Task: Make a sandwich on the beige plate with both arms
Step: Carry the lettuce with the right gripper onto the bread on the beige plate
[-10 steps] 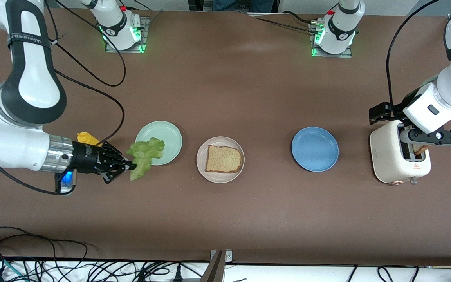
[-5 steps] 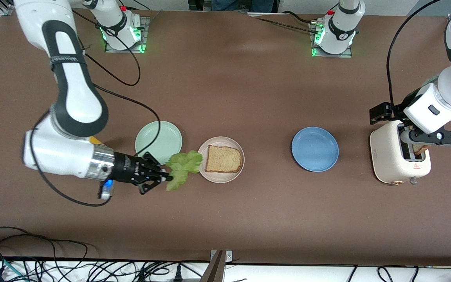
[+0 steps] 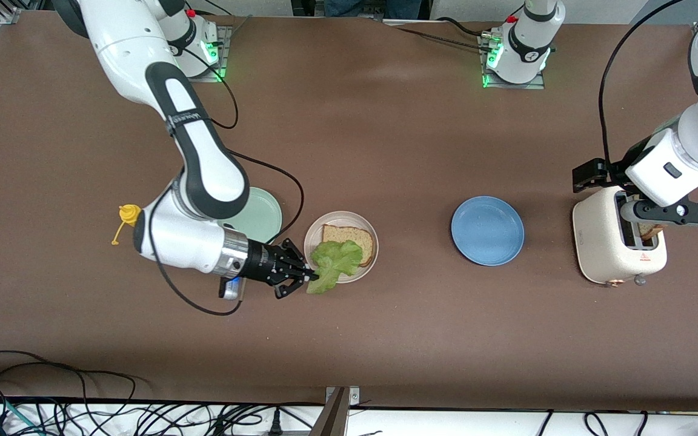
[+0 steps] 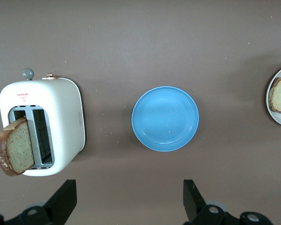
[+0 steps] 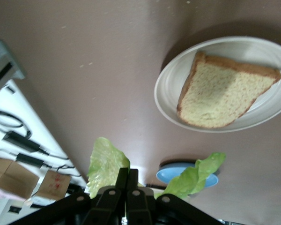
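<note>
Right gripper [image 3: 311, 278], pinching lettuce [image 3: 334, 257], now carrying it over beige plate [image 3: 312, 239] and bread [image 3: 358, 237], having left mint plate [image 3: 264, 212]. Left gripper [image 4: 130, 202] waiting wide over toaster [image 3: 603, 248], unchanged.

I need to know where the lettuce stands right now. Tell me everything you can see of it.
The lettuce is one ruffled, light green leaf, thin and limp-looking. The right gripper is shut on its end nearer the right arm's end of the table. The leaf hangs over the beige plate and covers the part of the bread slice that lies nearer the front camera. It does not touch the bread. In the right wrist view its lobes spread to either side of the fingers.
</note>
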### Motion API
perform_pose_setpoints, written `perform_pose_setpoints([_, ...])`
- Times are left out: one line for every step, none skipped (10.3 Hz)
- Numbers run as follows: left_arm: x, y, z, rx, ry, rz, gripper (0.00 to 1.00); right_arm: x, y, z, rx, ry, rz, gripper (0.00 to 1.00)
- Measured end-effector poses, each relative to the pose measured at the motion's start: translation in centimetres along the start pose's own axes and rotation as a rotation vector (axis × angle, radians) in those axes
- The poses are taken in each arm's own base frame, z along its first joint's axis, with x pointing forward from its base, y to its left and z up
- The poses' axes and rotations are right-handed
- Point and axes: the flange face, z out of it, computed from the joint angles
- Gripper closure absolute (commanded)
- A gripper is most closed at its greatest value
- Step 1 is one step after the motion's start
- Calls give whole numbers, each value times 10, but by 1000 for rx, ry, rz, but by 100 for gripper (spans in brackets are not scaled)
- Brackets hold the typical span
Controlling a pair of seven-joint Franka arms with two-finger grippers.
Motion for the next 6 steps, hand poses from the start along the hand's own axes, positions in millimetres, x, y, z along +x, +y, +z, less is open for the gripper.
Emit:
perform_pose_setpoints([0, 0, 0, 0, 0, 0, 0, 11, 6, 10, -20, 9, 15, 100])
perform_pose_setpoints([0, 0, 0, 0, 0, 0, 0, 19, 13, 18, -38, 17, 27, 100])
perform_pose_setpoints([0, 0, 0, 0, 0, 0, 0, 25, 19, 25, -54, 23, 35, 100])
perform_pose_setpoints([0, 0, 0, 0, 0, 0, 0, 27, 22, 28, -61, 26, 38, 100])
perform_pose_setpoints([0, 0, 0, 0, 0, 0, 0, 27, 24, 30, -66, 27, 37, 100])
perform_pose_setpoints([0, 0, 0, 0, 0, 0, 0, 24, 27, 34, -72, 27, 34, 100])
